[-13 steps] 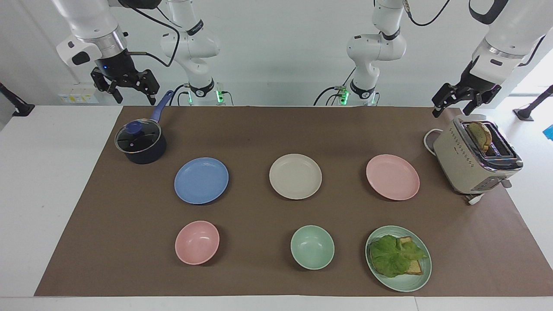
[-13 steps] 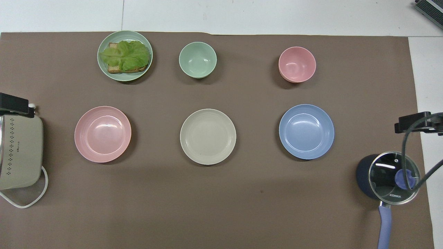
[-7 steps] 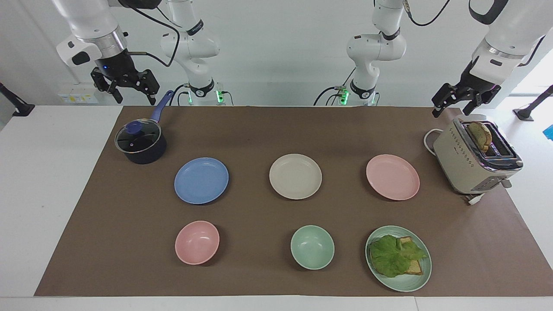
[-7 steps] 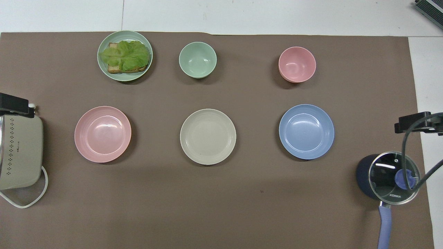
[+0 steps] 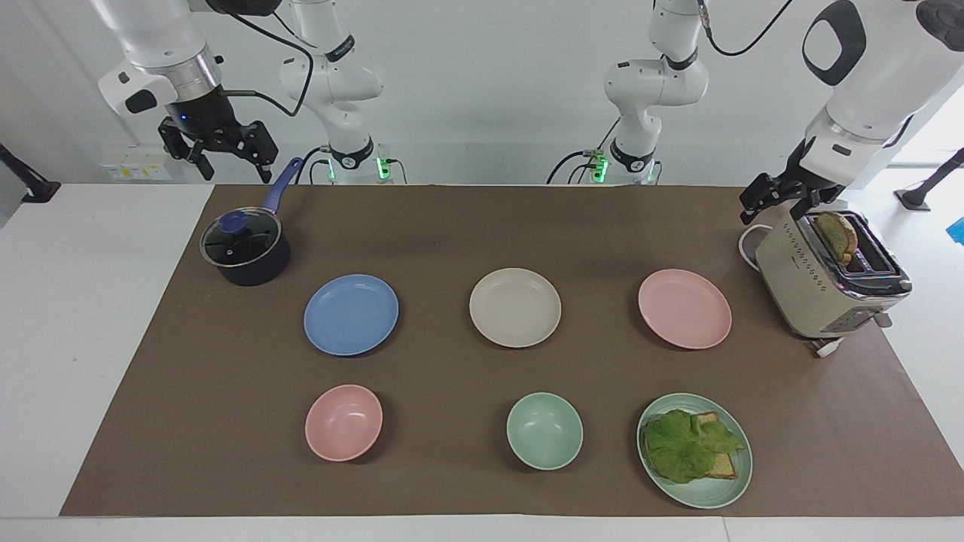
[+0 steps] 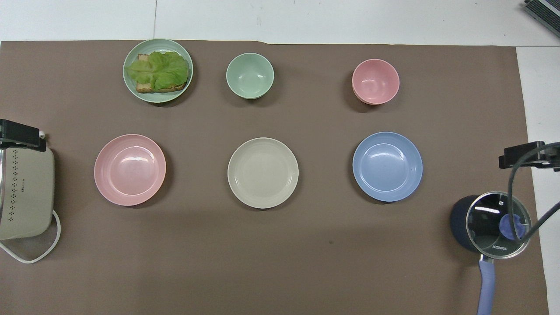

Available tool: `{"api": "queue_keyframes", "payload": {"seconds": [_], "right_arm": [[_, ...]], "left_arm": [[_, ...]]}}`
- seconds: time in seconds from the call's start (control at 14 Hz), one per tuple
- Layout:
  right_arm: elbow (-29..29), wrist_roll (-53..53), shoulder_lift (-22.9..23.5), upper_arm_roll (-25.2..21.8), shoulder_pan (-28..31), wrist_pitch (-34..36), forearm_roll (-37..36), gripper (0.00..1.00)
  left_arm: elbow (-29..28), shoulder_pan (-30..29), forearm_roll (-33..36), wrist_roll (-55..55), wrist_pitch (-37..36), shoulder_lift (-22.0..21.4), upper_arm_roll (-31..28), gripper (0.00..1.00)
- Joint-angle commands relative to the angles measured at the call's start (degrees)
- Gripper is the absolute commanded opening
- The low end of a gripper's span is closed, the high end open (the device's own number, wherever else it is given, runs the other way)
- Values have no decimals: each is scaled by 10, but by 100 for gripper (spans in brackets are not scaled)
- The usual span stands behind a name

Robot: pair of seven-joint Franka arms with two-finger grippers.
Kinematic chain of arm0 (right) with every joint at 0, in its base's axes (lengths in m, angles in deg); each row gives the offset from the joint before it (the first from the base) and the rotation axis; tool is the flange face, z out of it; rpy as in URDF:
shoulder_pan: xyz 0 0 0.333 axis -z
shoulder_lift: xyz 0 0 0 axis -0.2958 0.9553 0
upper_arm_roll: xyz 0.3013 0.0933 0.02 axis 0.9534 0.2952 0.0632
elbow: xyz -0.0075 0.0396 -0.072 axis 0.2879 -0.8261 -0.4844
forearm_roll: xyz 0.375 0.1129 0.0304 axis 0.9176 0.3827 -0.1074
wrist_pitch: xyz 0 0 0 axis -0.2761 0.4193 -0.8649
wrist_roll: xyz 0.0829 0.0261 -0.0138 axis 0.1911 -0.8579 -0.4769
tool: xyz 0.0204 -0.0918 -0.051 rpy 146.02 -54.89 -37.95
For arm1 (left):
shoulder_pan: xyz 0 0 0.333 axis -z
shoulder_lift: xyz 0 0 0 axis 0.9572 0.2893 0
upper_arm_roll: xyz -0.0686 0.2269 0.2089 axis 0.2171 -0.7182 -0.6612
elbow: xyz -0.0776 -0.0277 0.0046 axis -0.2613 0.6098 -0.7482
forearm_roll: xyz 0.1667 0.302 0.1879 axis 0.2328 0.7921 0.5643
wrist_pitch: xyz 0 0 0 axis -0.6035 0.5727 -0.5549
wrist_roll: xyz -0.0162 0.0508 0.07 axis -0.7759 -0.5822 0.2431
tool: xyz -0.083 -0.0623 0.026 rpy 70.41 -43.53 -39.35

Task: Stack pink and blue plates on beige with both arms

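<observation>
Just starting: nothing is stacked yet. From the beige plate (image 5: 515, 307), the facing view shows the blue plate (image 5: 351, 314) at nine o'clock and the pink plate (image 5: 684, 309) at three. The left gripper (image 5: 777, 197) above the toaster (image 5: 825, 282) and the right gripper (image 5: 218, 150) above the pot (image 5: 245, 249) both hang empty, fingers apart. The left is now moving down toward the pink plate, while the right stays still.

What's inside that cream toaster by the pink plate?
One browned slice of bread stands up out of a slot of the toaster. Its lower part is hidden inside, and the slot beside it looks empty, though its depths cannot be seen.
</observation>
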Motion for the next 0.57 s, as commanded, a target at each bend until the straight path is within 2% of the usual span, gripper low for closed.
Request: {"api": "queue_keyframes", "payload": {"seconds": [0.0,0.29,0.5], "right_arm": [[7,-9,1,2,6,7,11,100],[7,-10,1,2,6,7,11,100],[7,-10,1,2,6,7,11,100]], "left_arm": [[-73,-10,7,1,69,-15,0,100],[-170,-17,7,1,198,2,-1,100],[-180,-26,7,1,229,53,0,100]]}}
